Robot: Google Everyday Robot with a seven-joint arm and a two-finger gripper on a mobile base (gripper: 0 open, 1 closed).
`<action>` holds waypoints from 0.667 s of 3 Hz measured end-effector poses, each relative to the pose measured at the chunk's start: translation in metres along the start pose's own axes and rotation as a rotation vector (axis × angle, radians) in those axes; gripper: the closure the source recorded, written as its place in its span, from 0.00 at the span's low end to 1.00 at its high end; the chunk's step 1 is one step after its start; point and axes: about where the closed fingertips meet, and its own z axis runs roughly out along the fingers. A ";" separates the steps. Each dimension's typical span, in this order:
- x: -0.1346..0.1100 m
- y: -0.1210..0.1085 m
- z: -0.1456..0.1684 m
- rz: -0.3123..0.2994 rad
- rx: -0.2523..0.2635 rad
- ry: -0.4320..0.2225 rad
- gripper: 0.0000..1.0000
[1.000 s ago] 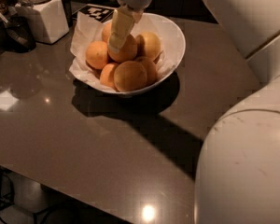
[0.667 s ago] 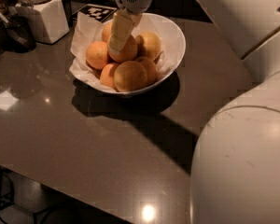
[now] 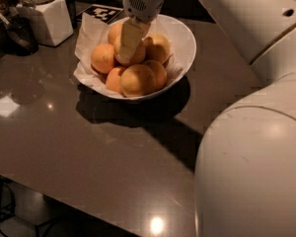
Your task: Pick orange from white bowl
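The white bowl [image 3: 185,38] stands at the back of the dark table, lined with crumpled white paper and holding several oranges. My gripper [image 3: 128,57] reaches down from above into the middle of the bowl. It rests against the topmost orange [image 3: 138,57] of the pile, and its pale front part covers that fruit's left half. A larger yellow-orange fruit [image 3: 137,80] lies in front of it, near the bowl's front rim. Smaller, deeper-orange fruits lie to the left [image 3: 102,58] and right [image 3: 158,47].
A white square-based jar [image 3: 44,15] stands at the back left, with a dark object [image 3: 17,33] beside it. A black-and-white marker tag [image 3: 104,13] lies behind the bowl. My large white arm [image 3: 251,167] fills the right side. The table's front edge runs along the lower left.
Almost nothing has moved. The gripper stays at the same orange in the middle of the bowl, and my arm has shifted slightly.
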 end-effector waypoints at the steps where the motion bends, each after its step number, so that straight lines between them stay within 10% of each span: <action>1: 0.002 0.001 0.008 -0.005 -0.017 0.013 0.28; 2: 0.001 0.003 0.014 -0.050 -0.023 0.009 0.46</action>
